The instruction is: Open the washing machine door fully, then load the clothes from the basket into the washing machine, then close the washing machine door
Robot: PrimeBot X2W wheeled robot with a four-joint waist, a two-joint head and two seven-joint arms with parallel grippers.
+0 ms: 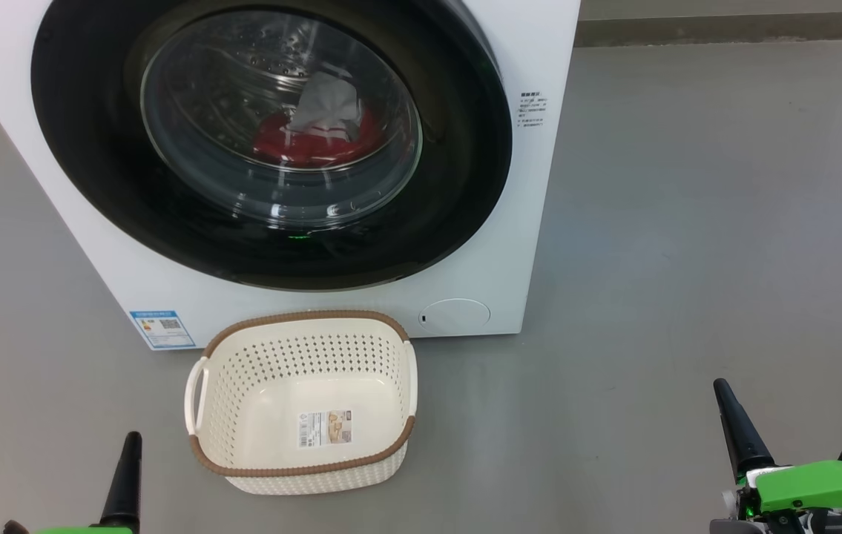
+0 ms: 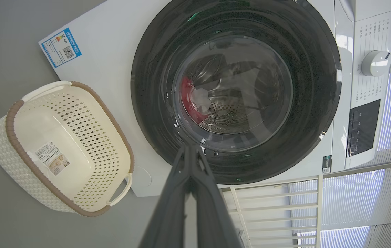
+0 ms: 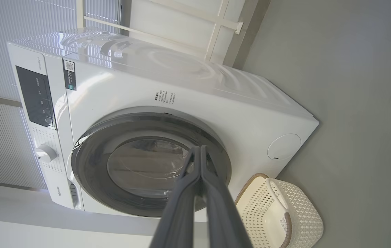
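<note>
The washing machine door (image 1: 272, 196), a glossy black rim around a bulging clear window, sits shut on the white washing machine (image 1: 532, 222). Behind the glass, the red-and-white clothes (image 1: 302, 142) lie in the steel drum (image 1: 257, 63). The cream perforated basket (image 1: 302, 320) stands on the floor (image 1: 688, 222) just in front of the machine, label sticker showing. The left end effector (image 1: 133, 439) and right end effector (image 1: 720, 386) are both closed, gripping nothing.

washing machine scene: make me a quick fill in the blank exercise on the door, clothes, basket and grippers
1. The washing machine door is fully ____.
2. The red clothes lie inside the ____, seen through the door.
3. The basket stands on the floor before the washing machine, ____ of clothes.
4. The left gripper and right gripper are both ____.
Missing words: closed; drum; empty; shut.
</note>
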